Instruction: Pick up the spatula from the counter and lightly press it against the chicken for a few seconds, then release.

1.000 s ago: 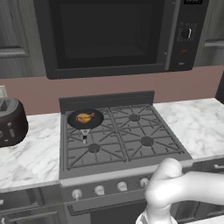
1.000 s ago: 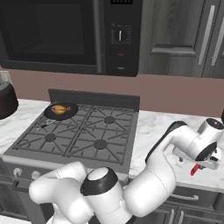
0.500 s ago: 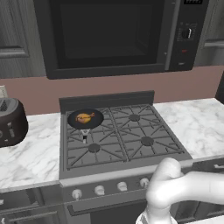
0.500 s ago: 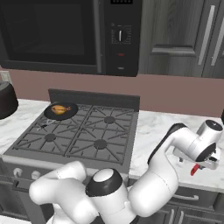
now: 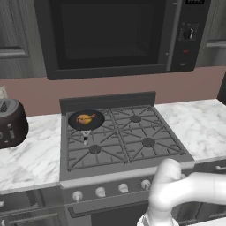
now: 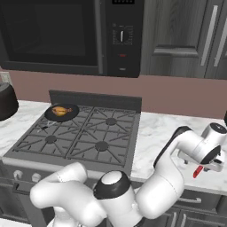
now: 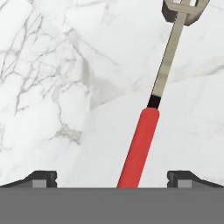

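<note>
The pincer (image 7: 112, 178) is spread wide over the marble surface (image 7: 52, 87); the spatula (image 7: 142, 140) is framed between its tips, ungrasped.

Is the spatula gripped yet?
No, the gripper is wide open and the spatula lies on the counter, clear of both jaws.

The brown chicken piece (image 5: 85, 118) lies in the round black pan (image 5: 96, 120) on the back left burner of the grey gas stove (image 5: 132, 145). The black microwave (image 5: 110, 35) hangs above it. The dark toaster (image 5: 11, 126) stands on the white marble counter (image 5: 35, 154), left of the stove. The red-handled metal spatula (image 7: 142, 144) lies flat on the counter right of the stove, its handle between the spread tips of the dark two-finger gripper (image 7: 113, 178).
</note>
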